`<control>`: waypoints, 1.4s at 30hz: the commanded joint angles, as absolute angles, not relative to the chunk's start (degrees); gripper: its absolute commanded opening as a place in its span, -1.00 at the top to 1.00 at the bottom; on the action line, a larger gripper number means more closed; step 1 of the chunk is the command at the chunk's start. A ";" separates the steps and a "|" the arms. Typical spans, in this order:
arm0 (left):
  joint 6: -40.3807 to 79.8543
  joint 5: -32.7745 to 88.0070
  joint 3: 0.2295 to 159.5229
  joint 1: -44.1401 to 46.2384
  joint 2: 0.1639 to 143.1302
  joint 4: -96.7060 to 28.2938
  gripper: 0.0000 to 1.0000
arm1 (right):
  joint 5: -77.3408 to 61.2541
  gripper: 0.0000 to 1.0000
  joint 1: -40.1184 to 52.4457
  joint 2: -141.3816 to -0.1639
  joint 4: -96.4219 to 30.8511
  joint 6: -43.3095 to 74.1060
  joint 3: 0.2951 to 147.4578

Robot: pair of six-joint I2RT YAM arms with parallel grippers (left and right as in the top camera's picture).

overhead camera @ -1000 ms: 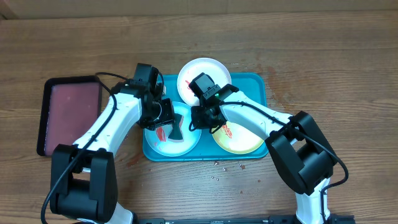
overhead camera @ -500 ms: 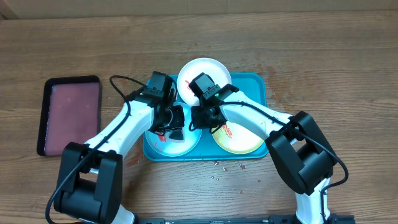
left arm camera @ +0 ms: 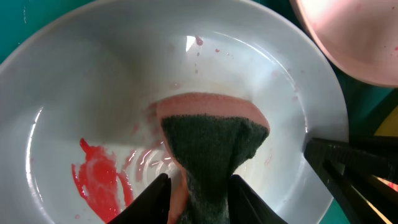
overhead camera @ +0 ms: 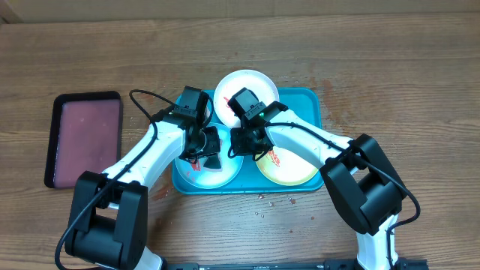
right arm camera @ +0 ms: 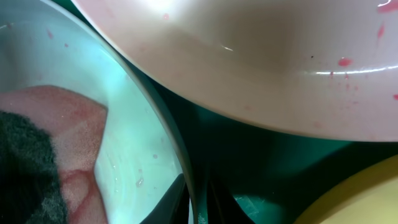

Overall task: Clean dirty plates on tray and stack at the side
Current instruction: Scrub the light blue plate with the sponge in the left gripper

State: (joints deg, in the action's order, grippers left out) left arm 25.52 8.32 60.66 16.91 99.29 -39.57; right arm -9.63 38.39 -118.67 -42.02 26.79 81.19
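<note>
The teal tray (overhead camera: 315, 101) holds three plates. The pale blue plate (overhead camera: 196, 174) lies at its left, with a red smear (left arm camera: 99, 177) in the left wrist view. My left gripper (overhead camera: 208, 146) (left arm camera: 199, 193) is part open around a pink and dark green sponge (left arm camera: 211, 140) that lies on this plate. My right gripper (overhead camera: 238, 142) (right arm camera: 198, 199) is shut on the pale blue plate's right rim (right arm camera: 180, 149). The white plate (overhead camera: 244, 86) (right arm camera: 249, 62) leans at the tray's back rim. The yellow-green plate (overhead camera: 292, 169), with red smears, lies at the right.
A maroon tray with a black rim (overhead camera: 84, 139) lies on the wooden table at the left. Small crumbs and red specks (overhead camera: 262, 199) lie on the table in front of the teal tray.
My left arm has swung to the right, and the sponge has stayed in place on the pale blue plate. My right gripper has kept its hold on the rim.
</note>
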 commanded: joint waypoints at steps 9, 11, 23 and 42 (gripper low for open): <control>25.96 10.17 57.36 17.69 100.18 -37.21 0.35 | -9.04 0.74 38.68 -118.76 -41.87 27.03 80.42; 25.91 10.61 56.93 17.72 100.18 -36.56 0.35 | -9.02 0.74 38.68 -118.76 -41.87 27.03 80.40; 27.92 2.39 56.90 17.67 100.18 -36.21 0.92 | -9.04 0.74 38.68 -118.76 -41.91 27.03 80.40; 34.94 -24.40 58.94 17.65 99.96 -44.47 0.92 | -8.99 0.74 38.68 -118.76 -42.57 27.00 80.40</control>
State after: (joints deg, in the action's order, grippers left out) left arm 33.12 -17.47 56.66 18.26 99.44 -42.59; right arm -9.89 38.41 -118.67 -42.22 26.79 81.19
